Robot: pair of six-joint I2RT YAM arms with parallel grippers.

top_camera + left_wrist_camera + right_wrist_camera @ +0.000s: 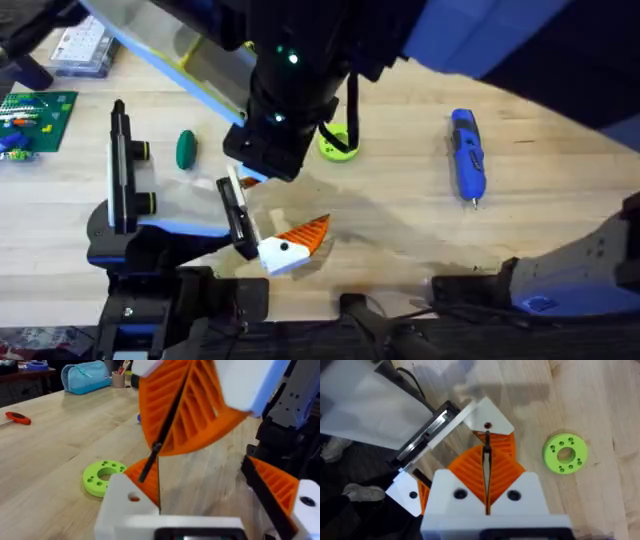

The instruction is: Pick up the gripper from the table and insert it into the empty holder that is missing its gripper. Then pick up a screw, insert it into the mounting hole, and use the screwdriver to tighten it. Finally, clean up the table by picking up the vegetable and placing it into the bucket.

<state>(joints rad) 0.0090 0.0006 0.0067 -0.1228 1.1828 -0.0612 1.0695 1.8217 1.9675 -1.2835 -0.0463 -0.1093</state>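
The right wrist view shows the right pincer (pixel 486 467) pressed together on a thin black rod, above the white-and-orange gripper piece (pixel 292 245). Overhead, a dark arm hides it. The left pincer is open. The screwdriver (pixel 467 155) lies far right on the tabletop (pixel 400 210), bit pointing near; the vegetable (pixel 186 149) lies left, well apart from the lime ring (pixel 338 145).

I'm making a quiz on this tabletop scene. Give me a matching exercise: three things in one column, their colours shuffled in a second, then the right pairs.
Things:
1. screwdriver
2. vegetable
3. ring with holes

Colours:
A. lime green
B. blue
C. dark green

Pairs: 1-B, 2-C, 3-A
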